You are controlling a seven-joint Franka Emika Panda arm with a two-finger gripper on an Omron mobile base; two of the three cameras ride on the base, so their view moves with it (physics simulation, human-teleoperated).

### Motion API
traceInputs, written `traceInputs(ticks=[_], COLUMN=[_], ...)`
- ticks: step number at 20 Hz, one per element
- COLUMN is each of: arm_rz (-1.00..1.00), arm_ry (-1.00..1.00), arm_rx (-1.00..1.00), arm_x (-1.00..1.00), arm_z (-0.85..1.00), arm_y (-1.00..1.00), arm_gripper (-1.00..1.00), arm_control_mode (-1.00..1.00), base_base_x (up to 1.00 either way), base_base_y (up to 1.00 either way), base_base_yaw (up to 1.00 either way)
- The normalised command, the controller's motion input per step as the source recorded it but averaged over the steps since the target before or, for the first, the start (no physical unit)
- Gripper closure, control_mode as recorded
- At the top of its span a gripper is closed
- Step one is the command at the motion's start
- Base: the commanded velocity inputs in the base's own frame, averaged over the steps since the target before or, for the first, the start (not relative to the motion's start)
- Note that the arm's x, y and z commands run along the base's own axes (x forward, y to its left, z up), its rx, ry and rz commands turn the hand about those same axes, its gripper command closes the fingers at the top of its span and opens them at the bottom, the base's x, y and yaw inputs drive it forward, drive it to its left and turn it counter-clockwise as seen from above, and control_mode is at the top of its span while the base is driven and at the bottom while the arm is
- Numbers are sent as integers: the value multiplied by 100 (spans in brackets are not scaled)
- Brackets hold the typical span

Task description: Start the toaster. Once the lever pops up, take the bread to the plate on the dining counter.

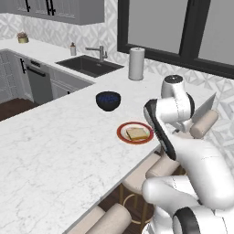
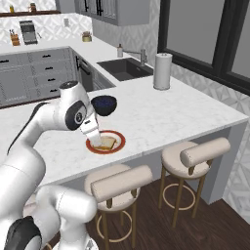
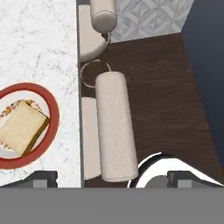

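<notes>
Bread [image 1: 136, 133]: lying flat on the plate [image 1: 122, 134], inside the red-orange rim; tan face up, darker crust along one edge in the hand view.
Plate: resting on the dining counter [image 1: 59, 137], close to the counter's front edge, just in front of the dark blue bowl [image 1: 108, 100].
Gripper [image 2: 95, 140]: jaws spread as wide as they go, holding nothing; in the right base view, poised just above the plate's near-left rim; fingertips [image 3: 43, 176] far apart at the bottom of the hand view.
Stools [image 2: 195, 158]: three padded ones tucked under the counter edge.
Paper towel roll [image 1: 136, 63]: upright beside the sink [image 1: 89, 65].
</notes>
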Motion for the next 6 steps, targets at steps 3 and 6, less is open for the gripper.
traceInputs(ticks=[3,6], arm_rz=[10,20], arm_ry=[1,0], arm_rx=[-3,0], arm_x=[-100,-100], arm_z=[-36,-58], arm_y=[-28,-15], arm_gripper=[-100,-100], arm_control_mode=[-100,-100], base_base_x=[0,0], base_base_y=[0,0], base_base_yaw=[0,0])
